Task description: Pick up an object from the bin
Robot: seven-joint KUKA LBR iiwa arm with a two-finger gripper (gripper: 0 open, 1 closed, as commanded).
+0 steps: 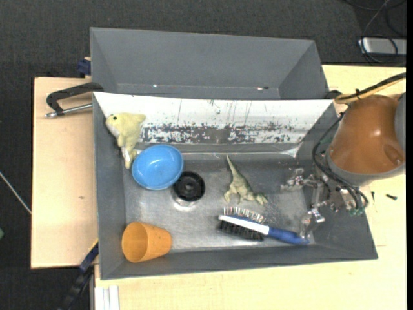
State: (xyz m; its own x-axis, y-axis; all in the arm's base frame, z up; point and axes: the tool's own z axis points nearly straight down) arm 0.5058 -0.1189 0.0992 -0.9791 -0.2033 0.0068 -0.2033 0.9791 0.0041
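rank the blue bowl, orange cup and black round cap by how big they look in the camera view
1. blue bowl, largest, though only just
2. orange cup, nearly the same, so this is a close call
3. black round cap, clearly smallest

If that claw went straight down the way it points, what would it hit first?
Most likely the bin's bare floor at its right end. The gripper points down just beside the blue handle of the brush, so it might clip that handle instead; depth is hard to judge here.
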